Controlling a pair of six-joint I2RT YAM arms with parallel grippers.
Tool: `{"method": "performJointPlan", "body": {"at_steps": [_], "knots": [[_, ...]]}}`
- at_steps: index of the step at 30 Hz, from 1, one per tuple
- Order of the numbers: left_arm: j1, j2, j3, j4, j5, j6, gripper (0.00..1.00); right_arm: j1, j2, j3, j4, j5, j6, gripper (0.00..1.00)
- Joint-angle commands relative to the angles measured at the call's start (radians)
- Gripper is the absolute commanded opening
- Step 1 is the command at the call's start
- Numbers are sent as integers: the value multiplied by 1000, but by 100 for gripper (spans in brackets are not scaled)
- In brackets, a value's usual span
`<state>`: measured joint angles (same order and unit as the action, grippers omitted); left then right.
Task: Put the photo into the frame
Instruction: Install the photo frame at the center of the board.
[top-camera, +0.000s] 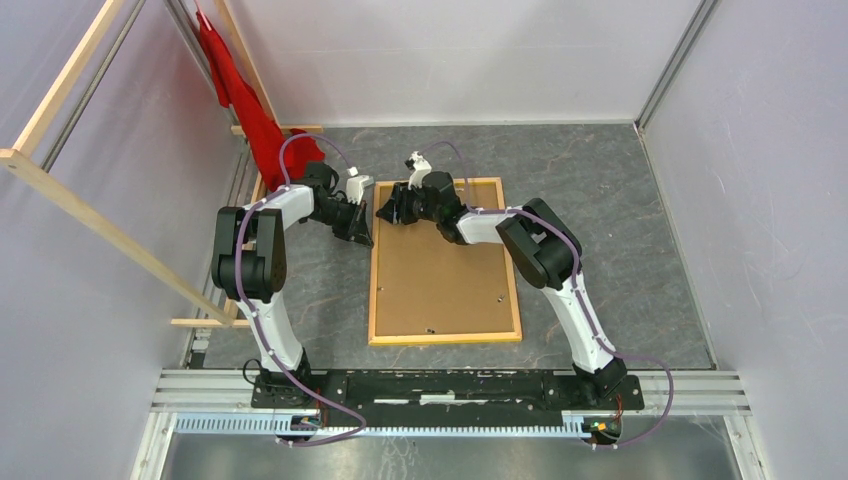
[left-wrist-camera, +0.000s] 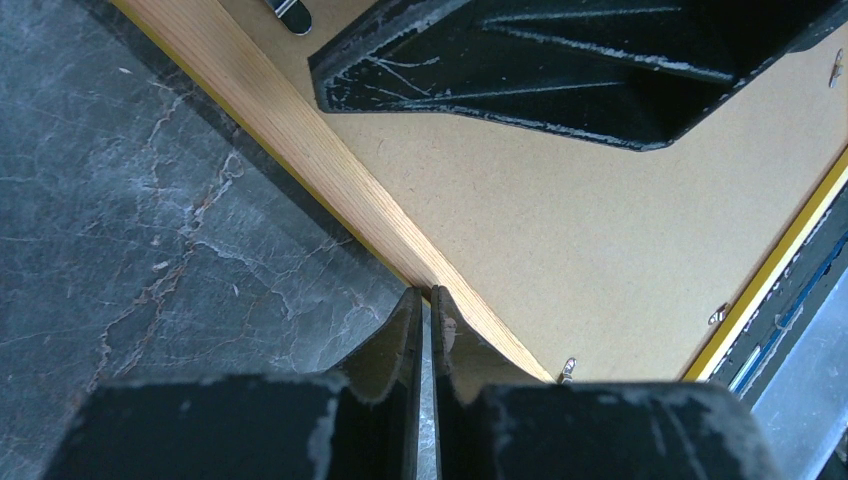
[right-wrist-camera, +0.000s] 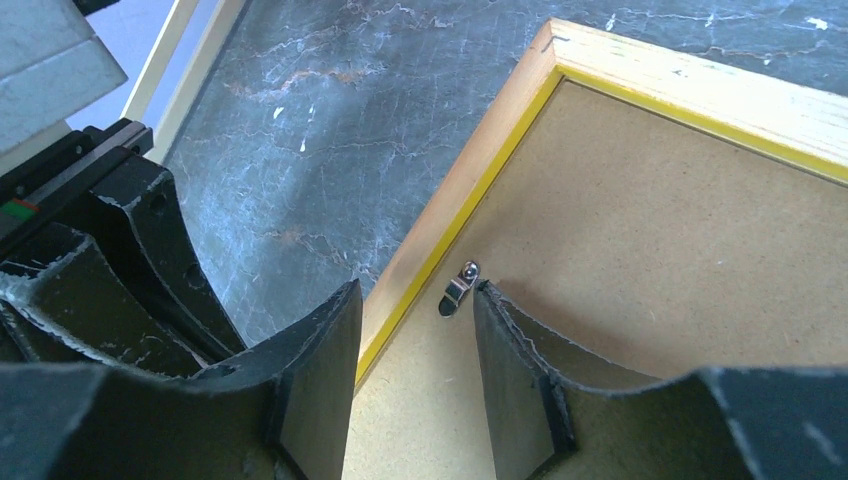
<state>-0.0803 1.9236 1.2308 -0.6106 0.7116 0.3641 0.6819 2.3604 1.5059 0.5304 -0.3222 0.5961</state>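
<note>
The right end effector (right-wrist-camera: 415, 300), spread astride a small metal clip (right-wrist-camera: 458, 288), should pinch it on the brown backing board (top-camera: 440, 270). Meanwhile the left end effector (left-wrist-camera: 428, 300), pressed together, braced the left rail of the large rectangular wooden frame (top-camera: 445, 336). That frame lay face-down mid-bench, with its brown back up and a yellow lip showing; no photo was visible.

My top camera looks down from high above the near edge and takes in the whole table (top-camera: 600, 200). Both wrist cameras look down from very near, and all three views share the left rail of the frame (top-camera: 445, 337).
</note>
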Motion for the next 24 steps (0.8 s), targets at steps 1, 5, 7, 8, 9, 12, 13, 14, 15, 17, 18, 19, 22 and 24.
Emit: {"method": "performJointPlan", "body": {"at_steps": [1,5,7,8,9,12,13,14,15,17,18,19,22,24], "knots": [[-9,9,-10,25,21,-10,11,18,27,42,-16,-10,4,50],[-9,9,-7,25,24,-11,11,25,36,54,-30,-10,6,50],[-9,11,-7,25,25,-10,11,26,36,56,-31,-10,9,49],[-9,12,-7,25,24,-9,11,30,37,58,-32,-8,9,49],[-9,12,-7,25,25,-10,11,29,39,61,-35,-6,9,49],[-9,10,-7,24,26,-9,11,28,45,75,-47,3,8,49],[-9,8,-6,21,25,-5,11,28,48,80,-52,7,6,49],[-9,8,-7,20,24,-4,11,27,49,84,-56,11,4,49],[-10,8,-8,19,22,-1,11,27,51,86,-56,13,5,49],[-9,6,-9,18,17,1,11,23,56,94,-58,18,7,49],[-9,7,-10,18,18,2,11,20,58,98,-58,19,8,49],[-9,6,-11,18,17,2,11,19,61,102,-58,20,10,49],[-9,8,-11,17,20,2,11,17,62,106,-58,20,12,49],[-9,7,-12,17,20,3,11,16,59,104,-56,10,12,49]]}}
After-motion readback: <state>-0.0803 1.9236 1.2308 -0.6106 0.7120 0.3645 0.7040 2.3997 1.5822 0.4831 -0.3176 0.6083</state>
